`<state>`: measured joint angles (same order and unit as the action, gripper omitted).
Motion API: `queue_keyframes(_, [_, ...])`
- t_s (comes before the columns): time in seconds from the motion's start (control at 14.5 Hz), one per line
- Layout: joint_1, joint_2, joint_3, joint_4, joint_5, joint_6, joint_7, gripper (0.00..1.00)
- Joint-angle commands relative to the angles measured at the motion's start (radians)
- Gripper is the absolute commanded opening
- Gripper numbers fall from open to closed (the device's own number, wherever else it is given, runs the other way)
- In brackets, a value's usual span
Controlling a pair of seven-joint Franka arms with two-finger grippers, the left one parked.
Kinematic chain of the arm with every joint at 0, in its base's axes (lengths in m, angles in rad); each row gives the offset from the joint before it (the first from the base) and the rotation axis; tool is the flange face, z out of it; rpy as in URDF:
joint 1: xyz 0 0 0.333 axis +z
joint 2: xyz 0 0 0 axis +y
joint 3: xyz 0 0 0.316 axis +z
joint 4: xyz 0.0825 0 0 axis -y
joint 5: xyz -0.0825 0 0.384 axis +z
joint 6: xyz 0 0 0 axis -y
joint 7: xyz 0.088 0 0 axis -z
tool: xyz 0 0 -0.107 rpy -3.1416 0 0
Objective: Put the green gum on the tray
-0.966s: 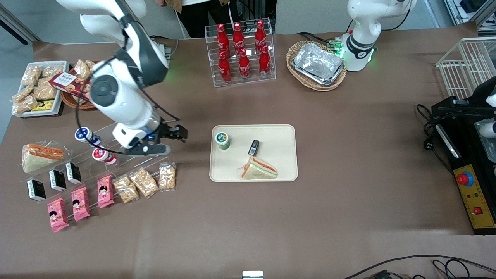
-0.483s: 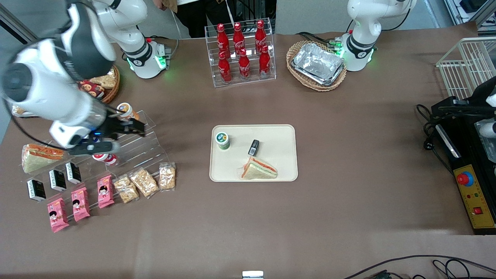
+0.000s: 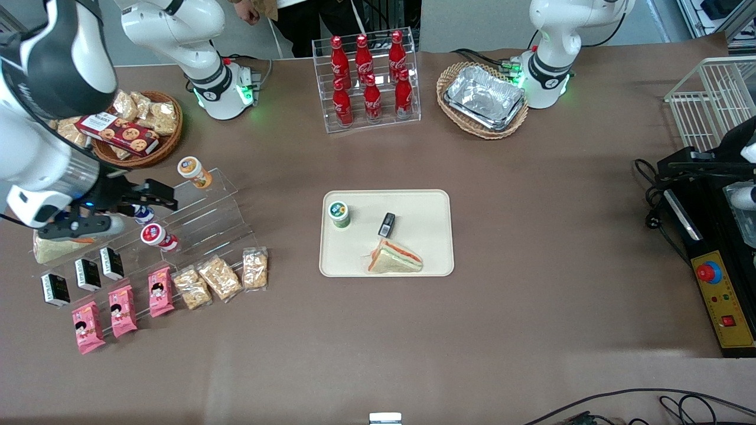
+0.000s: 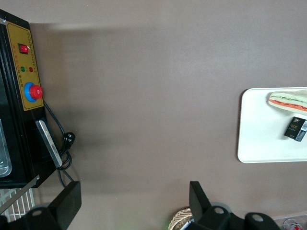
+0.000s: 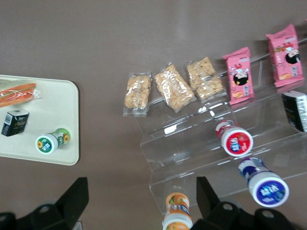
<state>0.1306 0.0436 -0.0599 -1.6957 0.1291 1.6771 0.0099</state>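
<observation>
Item: green gum point(image 3: 338, 213). Small cylindrical bottle, green body, white-rimmed lid. Stands upright on the tray point(image 3: 431, 260), in the tray corner at about 10 o'clock from the tray's centre in the front view. Free of any grasp.

Item: tray. Cream-beige, rounded corners, low rim; lies flat near the middle of the table point(image 3: 531, 330). Also carries a small black packet point(image 3: 386, 224), just beside the gum at its 3 o'clock and apart from it, and a wrapped sandwich point(image 3: 394, 258) at the packet's 6 o'clock, near the tray edge closest to the front camera.

Item: gripper point(image 3: 155, 198). Right arm's claw, spread apart and holding nothing. Hangs above the clear stepped display stand point(image 3: 207, 206), toward the working arm's end of the table, well apart from the tray, at about 9 o'clock from the gum.

Item: stand contents. Orange-lidded bottle point(image 3: 192, 170) on the highest step; red-lidded bottle point(image 3: 157, 236) lower down; blue-lidded bottle point(image 5: 264, 182) seen from the right wrist camera, beside the red-lidded one.

Item: nearby goods. Pink snack packs point(image 3: 123, 309) and clear-wrapped crackers point(image 3: 220, 277) lie along the stand's lowest step, nearest the front camera.
</observation>
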Motion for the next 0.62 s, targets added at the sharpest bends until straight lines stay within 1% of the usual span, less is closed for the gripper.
queue_keyframes(0.0, [-0.014,-0.002,-0.04,0.08,0.006,-0.072,-0.034,1.0])
queue_keyframes(0.14, [-0.016,0.005,-0.076,0.134,0.003,-0.102,-0.033,1.0])
queue_keyframes(0.34, [-0.014,0.004,-0.118,0.165,-0.003,-0.131,-0.033,1.0])
queue_keyframes(0.55, [-0.014,0.002,-0.129,0.2,-0.042,-0.181,-0.06,1.0])
